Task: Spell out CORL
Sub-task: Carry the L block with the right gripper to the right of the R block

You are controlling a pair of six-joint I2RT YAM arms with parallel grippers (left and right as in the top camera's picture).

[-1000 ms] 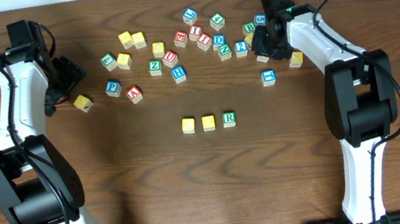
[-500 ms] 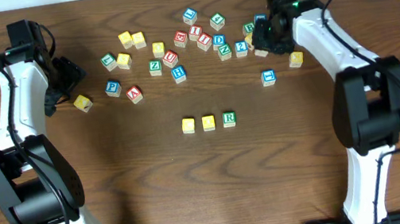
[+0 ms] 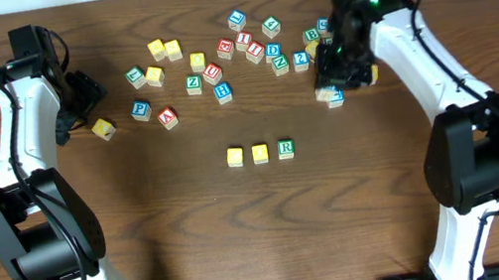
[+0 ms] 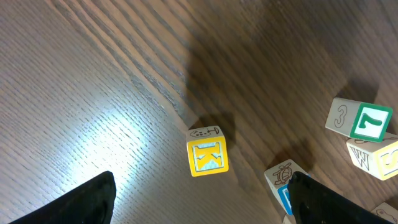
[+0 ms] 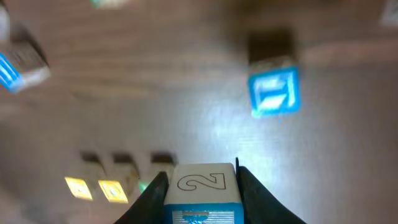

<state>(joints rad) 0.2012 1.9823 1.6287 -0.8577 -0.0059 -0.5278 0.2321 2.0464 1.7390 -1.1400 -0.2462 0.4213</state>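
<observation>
Two yellow-topped cubes (image 3: 235, 156) (image 3: 260, 152) and the green R cube (image 3: 285, 148) stand in a row at the table's middle. They show blurred in the right wrist view, yellow (image 5: 77, 186), yellow (image 5: 112, 191), with the R cube mostly hidden behind my finger. My right gripper (image 3: 333, 84) is shut on a white cube (image 5: 202, 190) with an outlined 2 on its side and a blue face below. It holds the cube above the table; its letter does not show. My left gripper (image 4: 205, 208) is open and empty, hovering over a yellow K cube (image 4: 207, 157).
A scatter of other letter cubes (image 3: 245, 45) lies across the back of the table. A blue-faced cube (image 5: 273, 93) sits on the table just under my right gripper. A cube with a 3 and a 7 (image 4: 359, 119) lies right of the K cube.
My right gripper has left the pile at the back right and moved toward the front with the cube in its jaws. The left arm has not moved.
</observation>
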